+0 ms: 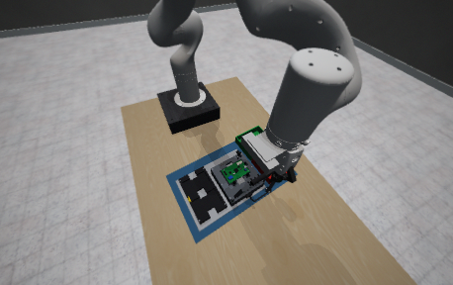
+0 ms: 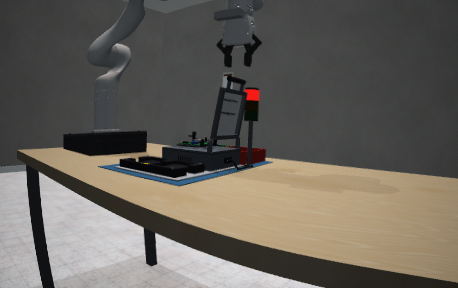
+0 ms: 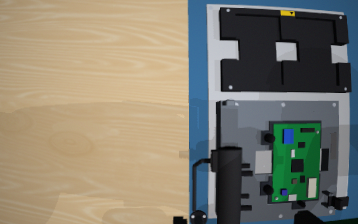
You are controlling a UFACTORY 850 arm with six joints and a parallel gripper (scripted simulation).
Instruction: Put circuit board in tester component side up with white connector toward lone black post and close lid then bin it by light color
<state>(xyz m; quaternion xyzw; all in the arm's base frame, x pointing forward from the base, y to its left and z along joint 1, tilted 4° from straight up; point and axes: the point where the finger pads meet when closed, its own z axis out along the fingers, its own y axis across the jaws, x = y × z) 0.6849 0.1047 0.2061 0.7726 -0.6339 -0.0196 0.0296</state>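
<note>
The green circuit board (image 1: 235, 171) (image 3: 296, 162) lies flat, component side up, in the grey tester (image 1: 231, 187) (image 2: 200, 155) (image 3: 250, 120). The tester's lid (image 2: 227, 112) stands raised, almost upright. The signal light (image 2: 251, 97) beside it glows red. My gripper (image 2: 238, 59) is open and empty, hanging a short way above the top handle of the lid. The empty black tray (image 1: 201, 195) (image 2: 158, 165) (image 3: 260, 45) sits next to the tester. A red bin (image 2: 254, 152) stands behind the light post, and a green bin (image 1: 252, 131) stands at the tester's far side, half hidden by my arm.
Tester, tray and bins sit on a blue mat (image 1: 177, 190) (image 3: 197, 75) in the middle of a wooden table (image 1: 290, 237) (image 2: 323, 210). The robot's black base (image 1: 188, 111) (image 2: 105, 141) stands at the far end. A thin black cable (image 3: 195, 172) runs beside the light post.
</note>
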